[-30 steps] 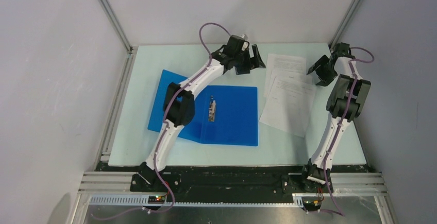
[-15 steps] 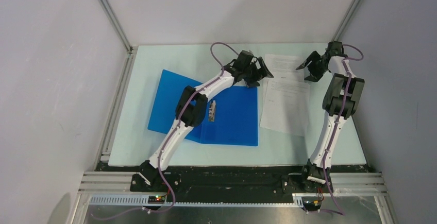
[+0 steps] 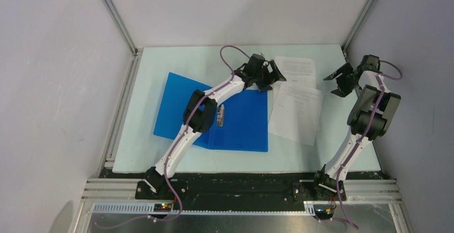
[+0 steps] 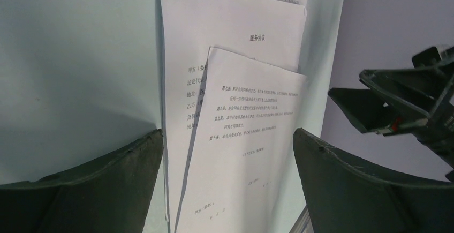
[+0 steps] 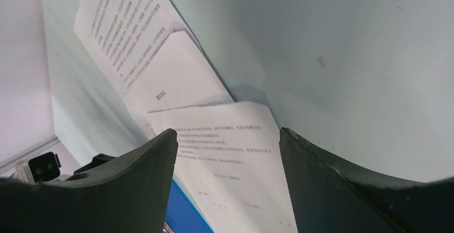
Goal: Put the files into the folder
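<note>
The files [image 3: 297, 102] are a few white printed sheets fanned out on the table right of the folder, also in the left wrist view [image 4: 241, 110] and right wrist view [image 5: 214, 136]. The blue folder [image 3: 235, 120] lies open and flat, with its metal clip [image 3: 220, 114] at the spine. My left gripper [image 3: 278, 76] is open and empty, low at the sheets' left edge by the folder's far right corner. My right gripper [image 3: 338, 82] is open and empty, just right of the sheets. In the left wrist view the sheets lie between my fingers [image 4: 107, 190].
Grey enclosure walls and aluminium posts [image 3: 115, 16] ring the pale table [image 3: 160, 61]. The right wall stands close behind my right arm [image 3: 369, 110]. The right gripper shows in the left wrist view [image 4: 407, 99].
My right gripper has swung right and nearer, off the sheets' far right corner. My left gripper edged slightly right toward the sheets. The top sheets have shifted a little.
</note>
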